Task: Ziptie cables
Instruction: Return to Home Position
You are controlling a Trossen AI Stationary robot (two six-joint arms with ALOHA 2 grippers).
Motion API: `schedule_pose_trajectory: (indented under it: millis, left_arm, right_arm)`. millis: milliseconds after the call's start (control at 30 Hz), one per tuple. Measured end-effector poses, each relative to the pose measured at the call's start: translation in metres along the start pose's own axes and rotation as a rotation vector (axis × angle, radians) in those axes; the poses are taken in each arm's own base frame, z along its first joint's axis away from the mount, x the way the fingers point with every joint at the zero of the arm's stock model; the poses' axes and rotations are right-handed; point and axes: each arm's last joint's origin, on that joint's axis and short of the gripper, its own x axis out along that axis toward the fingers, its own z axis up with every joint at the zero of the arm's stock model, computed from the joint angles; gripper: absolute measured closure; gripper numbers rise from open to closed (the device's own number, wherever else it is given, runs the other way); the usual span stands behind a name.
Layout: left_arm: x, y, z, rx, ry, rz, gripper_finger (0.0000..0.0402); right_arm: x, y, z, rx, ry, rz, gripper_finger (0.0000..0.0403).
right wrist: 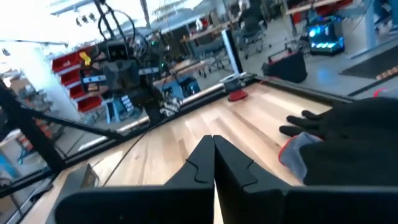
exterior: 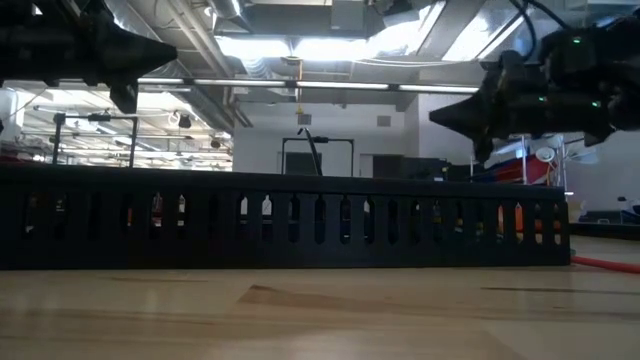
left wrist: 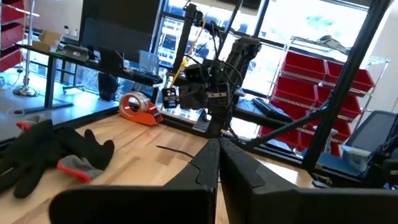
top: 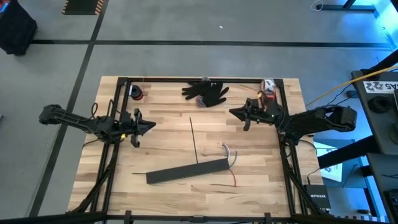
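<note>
The cables (top: 230,152), thin curved grey and white wires with a red one (top: 234,177), lie on the wooden table at the right end of a long black slotted bar (top: 188,171). The ziptie (top: 193,140), a thin straight dark strip, lies on the table's middle and runs from far to near; its far end also shows in the left wrist view (left wrist: 177,151). My left gripper (top: 152,126) hovers shut at the table's left side, pointing right. My right gripper (top: 233,112) hovers shut at the far right, pointing left. Neither touches anything.
Black gloves (top: 205,91) lie at the far edge, between the two arms. A black and red spool sits at the far left corner. The slotted bar (exterior: 285,220) fills the low view. Bare wood lies between the grippers and the ziptie.
</note>
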Motion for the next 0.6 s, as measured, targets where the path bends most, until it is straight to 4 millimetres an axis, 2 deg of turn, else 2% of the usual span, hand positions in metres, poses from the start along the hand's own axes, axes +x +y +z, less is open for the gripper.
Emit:
schedule_pose_trajectory:
  millis: [167, 400, 600]
  left_arm:
    - [0.0, 0.0, 0.0, -0.041, -0.002, 0.0, 0.0396]
    - [0.0, 0.0, 0.0, -0.058, -0.003, 0.001, 0.0396]
    - [0.0, 0.0, 0.0, -0.071, -0.003, 0.001, 0.0396]
  right_arm:
    - [-0.017, 0.001, -0.007, 0.038, -0.044, -0.025, 0.0403]
    - [-0.023, 0.004, -0.006, 0.022, -0.022, -0.032, 0.0403]
    - [-0.033, 0.006, -0.009, 0.013, 0.065, -0.068, 0.0403]
